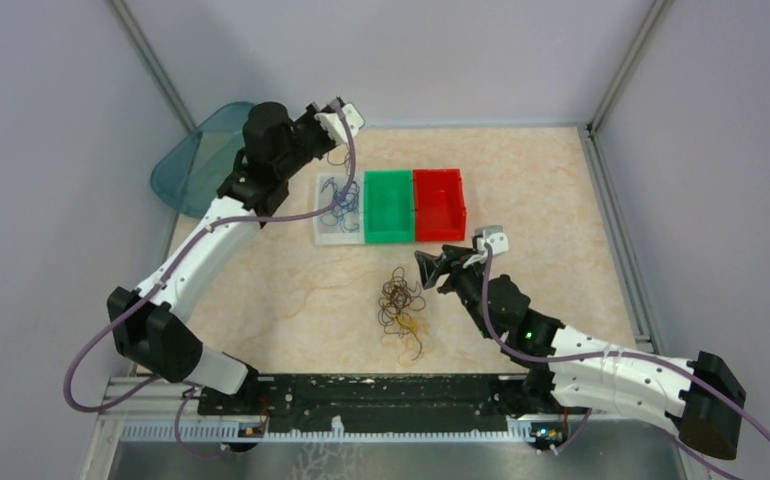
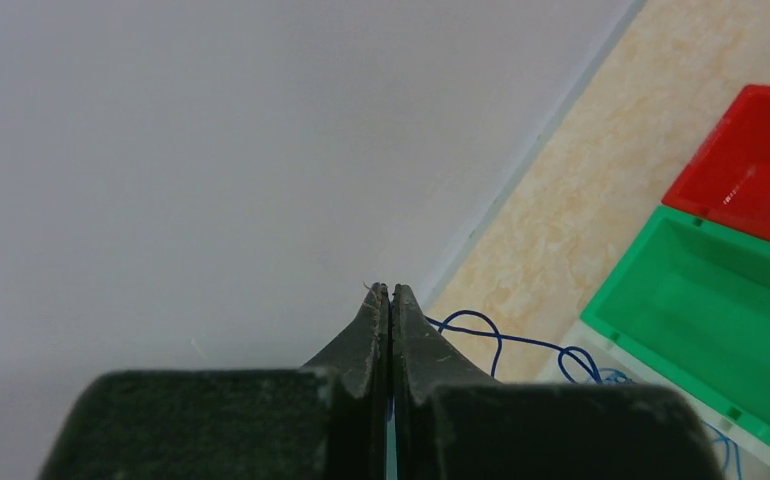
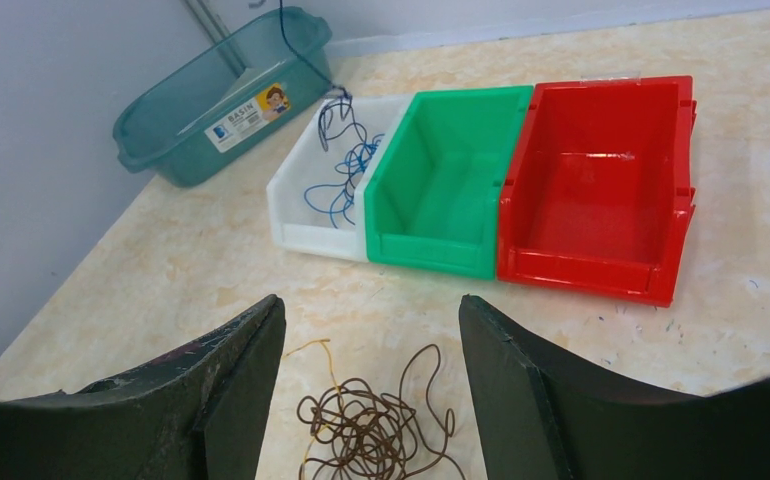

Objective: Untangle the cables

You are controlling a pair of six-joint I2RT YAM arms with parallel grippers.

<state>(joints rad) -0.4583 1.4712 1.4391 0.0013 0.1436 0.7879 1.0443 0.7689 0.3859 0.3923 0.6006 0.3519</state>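
Observation:
A tangle of brown cables (image 1: 401, 305) with a yellow strand (image 3: 331, 365) lies on the table's middle. My right gripper (image 1: 429, 268) stands open just right of and above the tangle (image 3: 381, 425), nothing between its jaws (image 3: 371, 305). Several blue cables (image 3: 346, 170) lie in the white bin (image 1: 326, 232). One blue cable (image 2: 491, 335) rises from that bin to my left gripper (image 2: 390, 290), which is shut on it, held high over the bin's far end near the back wall (image 1: 336, 135).
A green bin (image 1: 388, 205) and a red bin (image 1: 439, 205), both empty, stand side by side right of the white bin (image 3: 301, 225). A teal basin (image 1: 196, 165) sits at the far left against the wall. Walls enclose the table at the back and sides.

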